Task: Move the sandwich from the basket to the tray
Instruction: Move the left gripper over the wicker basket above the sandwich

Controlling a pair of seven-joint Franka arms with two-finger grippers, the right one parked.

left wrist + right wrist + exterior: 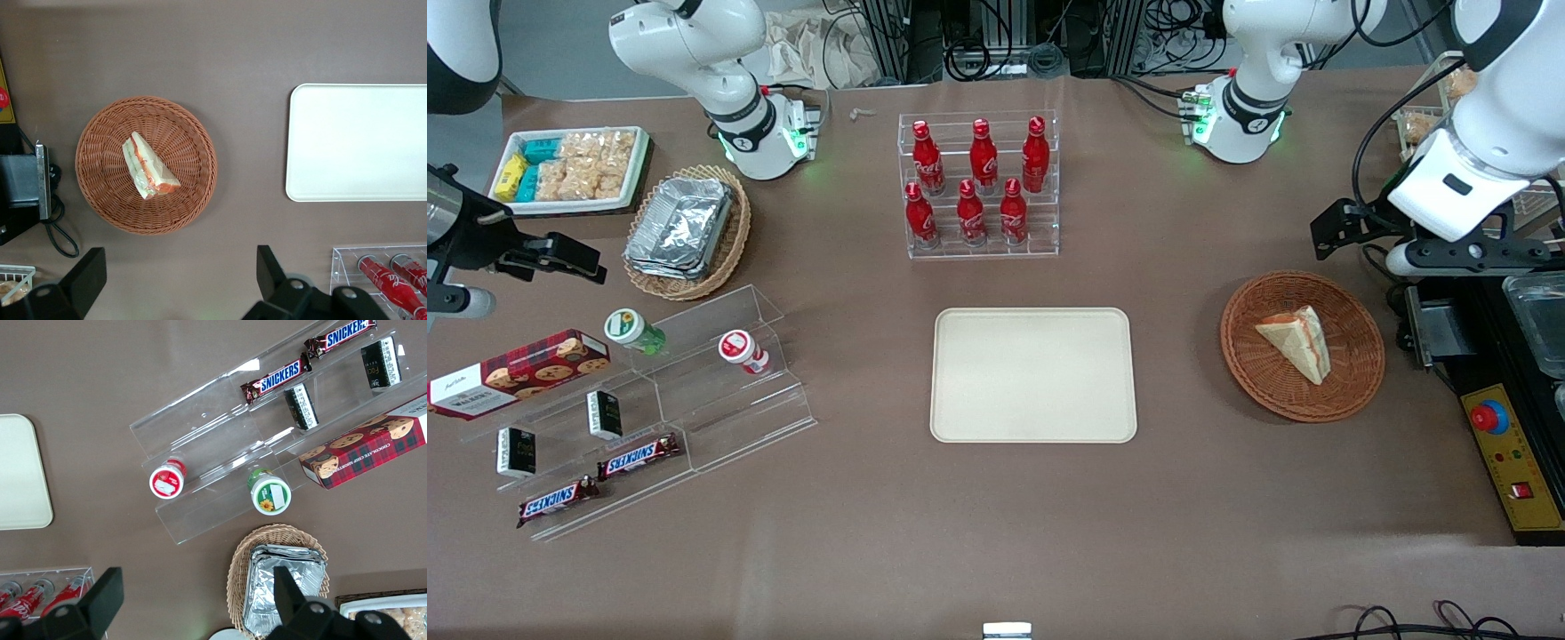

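Observation:
The sandwich, a pale bread wedge with orange and green filling, lies inside the round reddish-brown wicker basket. The cream rectangular tray sits bare at the table's middle, a gap of brown table between it and the basket. My gripper hangs high above the table beside the basket, a little farther from the front camera than it. Its fingers are spread wide, open, with nothing between them.
A clear rack of red cola bottles stands farther back than the tray. A black and yellow control box lines the working arm's table edge. Acrylic snack shelves, a tan basket of foil trays and a white snack tray lie toward the parked arm's end.

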